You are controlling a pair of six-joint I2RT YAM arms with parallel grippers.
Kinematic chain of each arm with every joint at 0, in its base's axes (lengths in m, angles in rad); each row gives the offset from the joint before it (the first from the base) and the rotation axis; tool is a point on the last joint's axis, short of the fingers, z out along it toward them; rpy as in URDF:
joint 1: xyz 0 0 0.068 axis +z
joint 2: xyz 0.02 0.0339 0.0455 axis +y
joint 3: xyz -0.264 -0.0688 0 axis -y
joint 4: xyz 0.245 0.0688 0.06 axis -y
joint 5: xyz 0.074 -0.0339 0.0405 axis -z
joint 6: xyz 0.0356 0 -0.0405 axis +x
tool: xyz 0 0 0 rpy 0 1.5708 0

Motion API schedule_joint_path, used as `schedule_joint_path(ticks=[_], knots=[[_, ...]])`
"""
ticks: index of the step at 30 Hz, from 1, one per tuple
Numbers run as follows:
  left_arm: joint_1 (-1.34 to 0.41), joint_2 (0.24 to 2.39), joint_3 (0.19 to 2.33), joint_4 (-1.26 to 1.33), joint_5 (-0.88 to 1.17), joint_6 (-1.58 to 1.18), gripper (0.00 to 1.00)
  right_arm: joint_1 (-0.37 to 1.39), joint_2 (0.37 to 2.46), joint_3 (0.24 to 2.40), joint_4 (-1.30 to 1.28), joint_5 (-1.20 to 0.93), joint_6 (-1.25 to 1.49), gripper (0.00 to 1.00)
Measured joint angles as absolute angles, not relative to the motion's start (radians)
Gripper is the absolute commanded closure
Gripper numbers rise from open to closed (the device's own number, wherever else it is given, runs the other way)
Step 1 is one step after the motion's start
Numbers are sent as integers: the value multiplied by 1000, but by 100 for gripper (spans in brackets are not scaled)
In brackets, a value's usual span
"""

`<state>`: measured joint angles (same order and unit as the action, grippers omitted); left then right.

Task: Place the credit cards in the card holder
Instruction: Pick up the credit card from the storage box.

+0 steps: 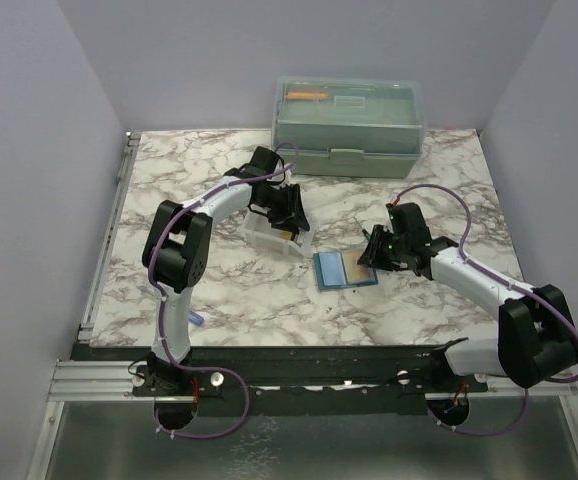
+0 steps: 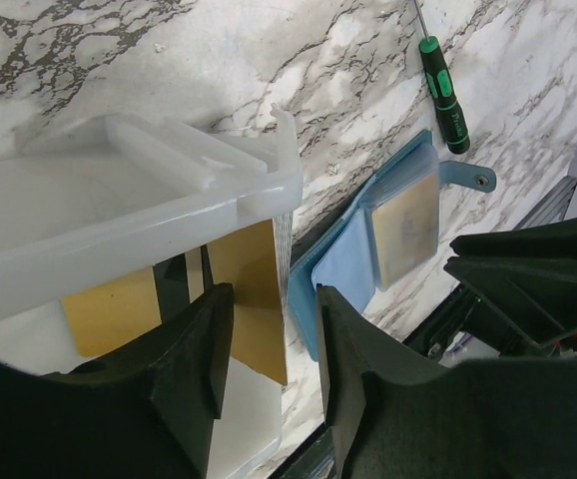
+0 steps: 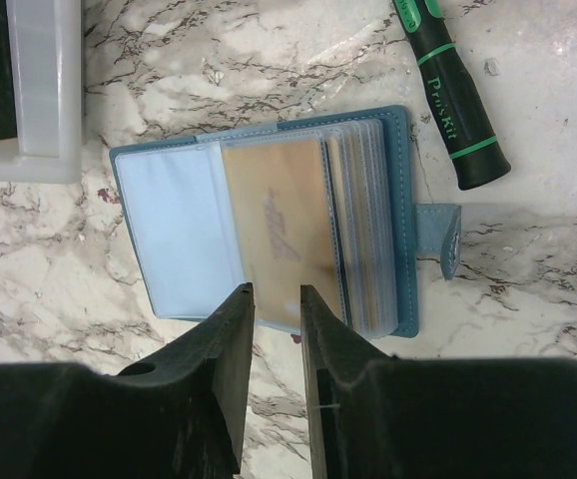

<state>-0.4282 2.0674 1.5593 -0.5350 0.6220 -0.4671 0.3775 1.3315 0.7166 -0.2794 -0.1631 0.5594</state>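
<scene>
I am holding the right end effector (image 3: 277, 294), fingers nearly together and pinching nothing, at the near end of the card (image 3: 274, 215), its long axis running straight ahead into the holder (image 3: 174, 230).

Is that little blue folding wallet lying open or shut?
Open. The blue folding card holder lies spread flat on the marble table, clear sleeves showing, a tan card among them, strap tab unfastened.

blue card holder (image 3: 169, 239) lies open, tan card (image 3: 274, 225) sleeved; gold cards (image 2: 251, 269) in tray (image 2: 119, 200)
</scene>
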Motion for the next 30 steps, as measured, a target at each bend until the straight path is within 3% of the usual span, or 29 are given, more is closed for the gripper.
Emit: schedule_joint_path(ticks=[30], knots=[[-424,2014,1555,-554,570,-447,97,377,1332,716,-281,-166,559,71]])
